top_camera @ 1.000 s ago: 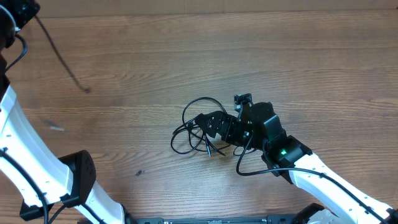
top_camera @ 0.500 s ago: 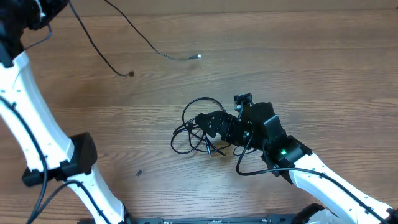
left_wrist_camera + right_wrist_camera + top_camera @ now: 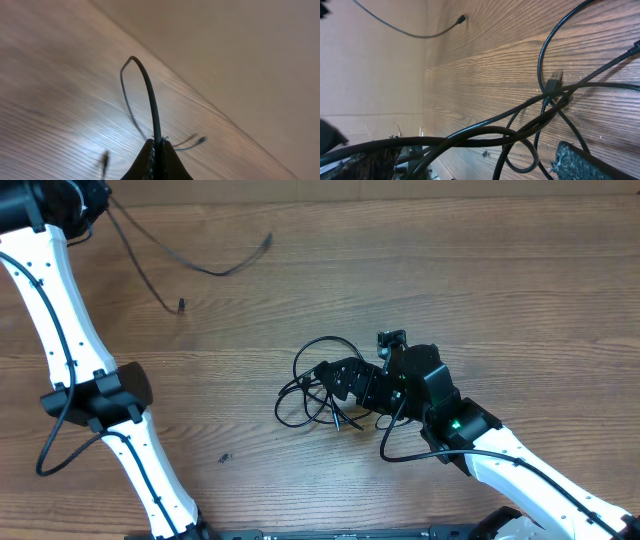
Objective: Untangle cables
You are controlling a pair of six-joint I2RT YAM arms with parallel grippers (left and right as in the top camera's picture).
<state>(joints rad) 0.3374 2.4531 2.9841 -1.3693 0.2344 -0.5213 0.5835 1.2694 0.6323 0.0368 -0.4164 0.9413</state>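
Swung over since a second ago, the left jaws now sit at the far-left corner. They are pinched tight on one cord (image 3: 151, 100), whose ends trail free, well apart from the knot. The right jaws stand wide apart around strands of the tangle (image 3: 305, 395) at mid tabletop (image 3: 500, 280), gripping nothing. One cord looks freed (most of the untangling seems still ahead).

The overhead camera looks straight down on the whole table (image 3: 480, 270) from high. The left wrist camera, at the far left corner, looks slantwise down at the wood from well above, past its fingers (image 3: 144, 165). The right wrist camera is close to the cable tangle (image 3: 552, 87), seen overhead too.
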